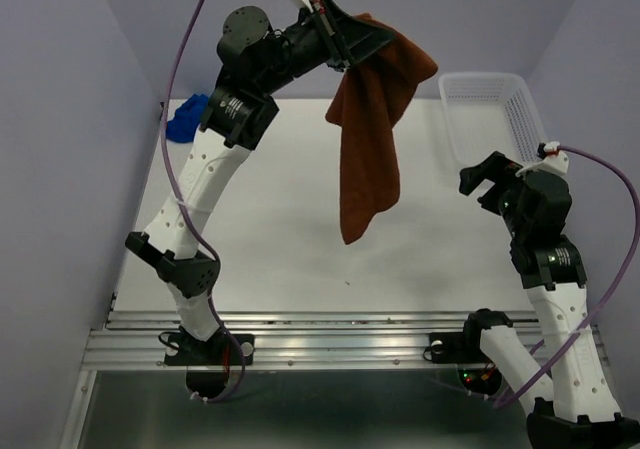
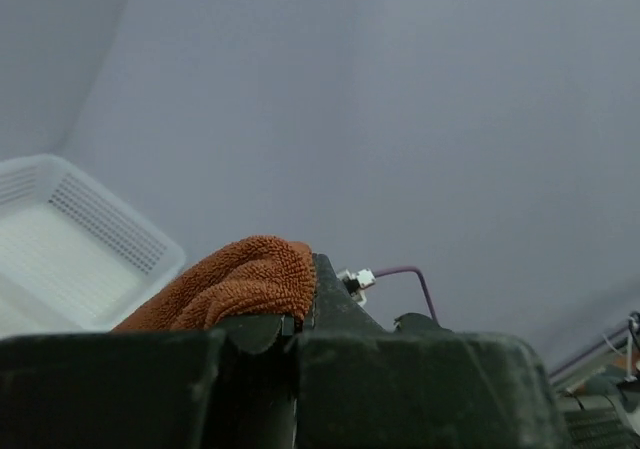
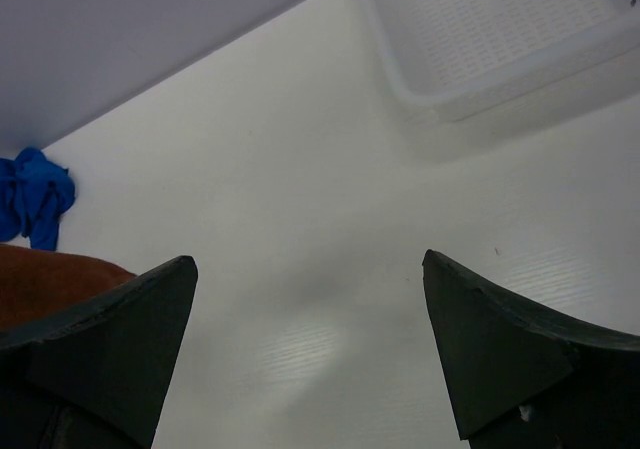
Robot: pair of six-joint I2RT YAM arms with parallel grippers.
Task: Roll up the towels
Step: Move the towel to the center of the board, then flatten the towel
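Left tool (image 1: pixel 383 41) clamps the rust-brown towel (image 1: pixel 369 149), which hangs beneath it.

Overhead view looks down from behind; both wrist views (close) share the basket (image 1: pixel 524 119).

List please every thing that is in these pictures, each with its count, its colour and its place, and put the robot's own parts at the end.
brown towel: one, rust-brown, hanging in the air above the table, held by its top
blue towel: one, bright blue, crumpled at the far left corner of the table
basket: one, white plastic mesh, far right of the table, nothing seen inside
table: one, white, under everything
cables: two, purple, one along each arm
left gripper: one, black, raised high over the far side, shut on the brown towel
right gripper: one, black, raised over the right side near the basket, open and holding nothing
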